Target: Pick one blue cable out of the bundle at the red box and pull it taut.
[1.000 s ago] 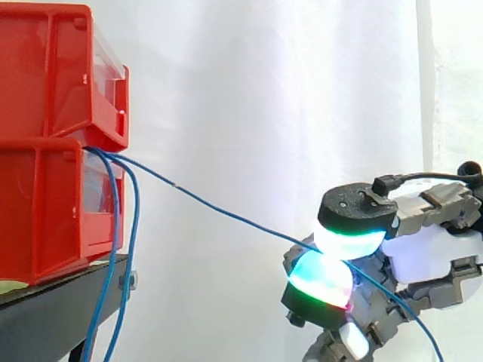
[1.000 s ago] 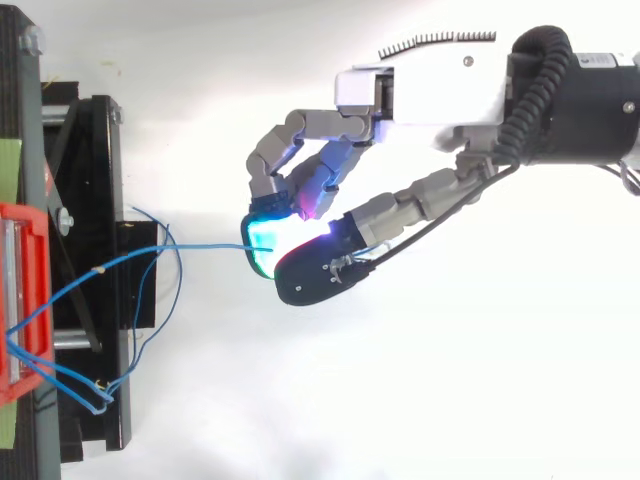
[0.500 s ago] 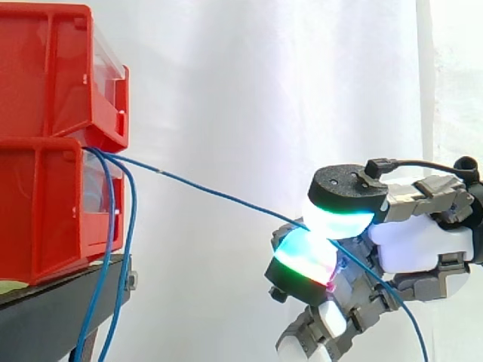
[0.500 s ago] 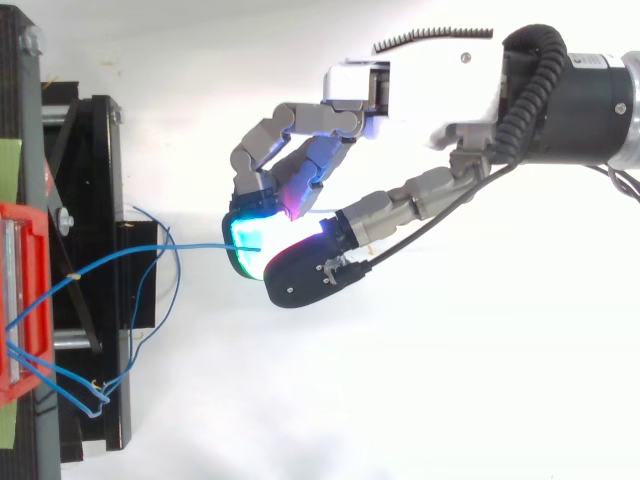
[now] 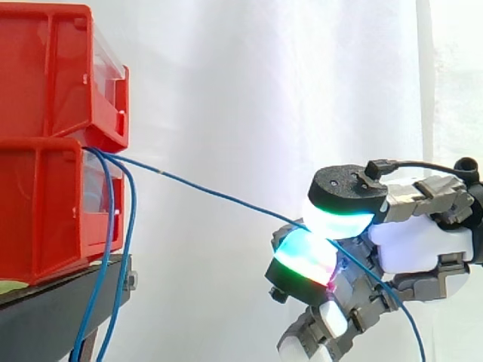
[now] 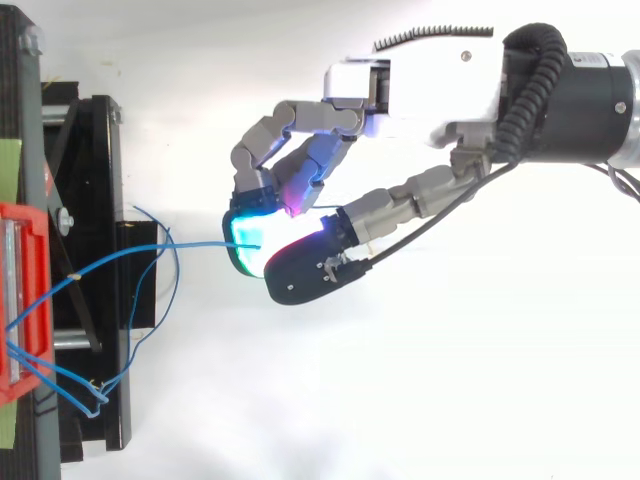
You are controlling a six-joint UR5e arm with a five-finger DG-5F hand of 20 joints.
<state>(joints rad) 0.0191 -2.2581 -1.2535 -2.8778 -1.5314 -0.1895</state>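
Two red bins (image 5: 53,143) are stacked at the left on a black stand (image 5: 45,317). Several thin blue cables come out between the bins; most hang down in loops (image 5: 113,249) beside the stand. One blue cable (image 5: 211,197) runs in a nearly straight slanted line from the bins down to the right. My hand (image 5: 423,241) pinches it between two glowing cyan-green fingertips (image 5: 306,253), and the cable's free end trails below the hand to the right. In the top view the hand (image 6: 420,95) reaches in from the right, with the held cable (image 6: 200,246) stretched towards the red bin (image 6: 20,300).
A white curtain hangs behind everything. The black stand (image 6: 95,300) with its brackets sits under the bins at the left. Loose cable loops (image 6: 90,390) lie over the stand near its front edge.
The hand has shifted left, towards the bins, and slightly up since a second ago, still pinching the cable; since half a second ago it has hardly moved.
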